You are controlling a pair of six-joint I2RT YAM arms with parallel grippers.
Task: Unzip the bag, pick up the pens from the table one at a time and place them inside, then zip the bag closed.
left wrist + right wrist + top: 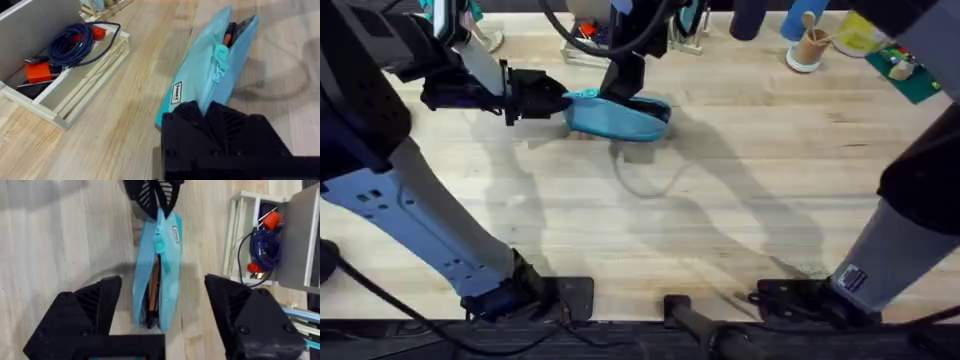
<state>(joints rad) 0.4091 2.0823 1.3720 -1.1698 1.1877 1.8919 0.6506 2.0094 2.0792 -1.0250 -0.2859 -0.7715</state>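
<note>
The bag [156, 275] lies straight ahead of your right pincer [162, 317], whose two black fingers stand spread wide to either side of the bag's near end, gripping nothing. The bag's long axis runs directly away from that pincer, so the zipper track lines up with your approach. The mouth is open at the near end, and you can see the pens [152, 292] already lying inside, an orange one beside a darker one; I judge the loading done and the zipping shut still to come.

Further along the opening sits the turquoise pull tab [159, 242], roughly a third of the way from the far end. That is the piece your next move turns on, and the right pincer is the free one facing it.

At the far end your left pincer [207, 112] is clamped shut on the bag's end, anchoring it. From overhead the bag rests on the surface [720, 220] near the far edge, between the two pincers.

A small white label [177, 92] is sewn on the bag's side near the left pincer; its dark lettering is too small for me to read.

Beyond lies a pale wooden tray [85, 82] holding a coiled blue cable [75, 42].
</note>
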